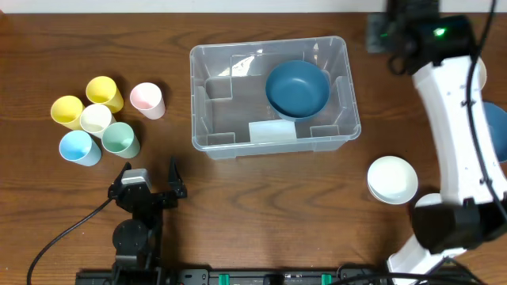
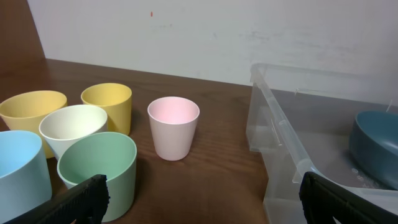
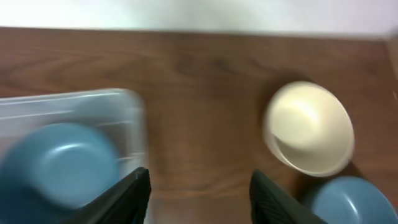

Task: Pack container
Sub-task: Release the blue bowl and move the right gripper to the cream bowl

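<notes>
Left hand (image 1: 149, 176) spread as wide as can be, gripping nothing, low at the near edge of the brown wood-grain desk (image 1: 261, 206). Ahead of it and to the left, a cluster of five smooth tapered plastic cups (image 1: 97, 119) in yellow, cream, mint and pale blue, packed side by side, mouths up. Just beside them but apart, a pink plastic cup (image 2: 173, 127), also upright.

Right hand (image 3: 199, 199) blurred in its own view, fingers parted with nothing between them, above bare wood. To one side of it, the large clear rectangular plastic container (image 1: 238, 111): mid-desk toward the far side, mouth up, long axis running left to right along the desk's width, corners rounded, rim lipped, base stepped. Inside, in its right half, a round dark blue bowl (image 1: 297, 87), upright. To the hand's other side, a round glossy white bowl (image 3: 308, 127) on the wood, and next to it another blue bowl (image 3: 351, 202), partly cut off.
</notes>
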